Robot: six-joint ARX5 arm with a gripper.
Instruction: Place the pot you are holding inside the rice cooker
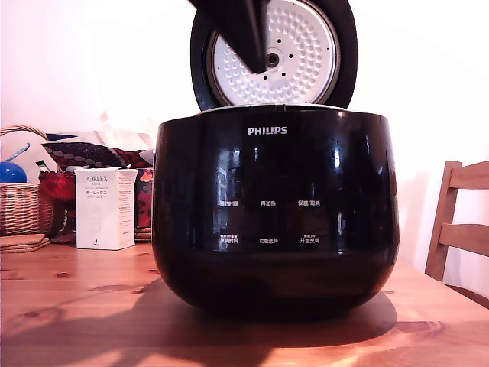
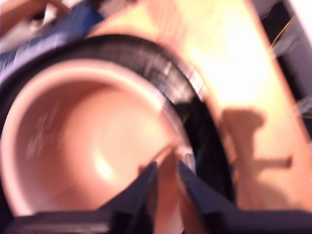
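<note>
Two views are all I have from here. In the exterior view the rice cooker (image 1: 275,222) sits big and black on the wooden counter (image 1: 76,306), with its round lid (image 1: 273,53) standing open and the white bumpy plate facing me. A dark piece of the arm (image 1: 243,27) hangs down in front of that lid. I cannot see the pot in this view — the cooker's wall hides what is inside.

In the wrist view things are blurry. I see the pot (image 2: 92,141) from above, with a pinkish inside and a thin rim. It sits inside the cooker's black ring, so it looks to be down in the cooker's opening. The tool (image 2: 166,168) has its two dark fingers (image 2: 146,183) on either side of the pot's rim, one inside the pot and one outside. They stand apart, with a gap between them.

At the exterior view's left, behind the cooker, I see a white box (image 1: 105,208) and a wicker basket (image 1: 19,206). A wooden chair (image 1: 458,229) stands at that view's right.
</note>
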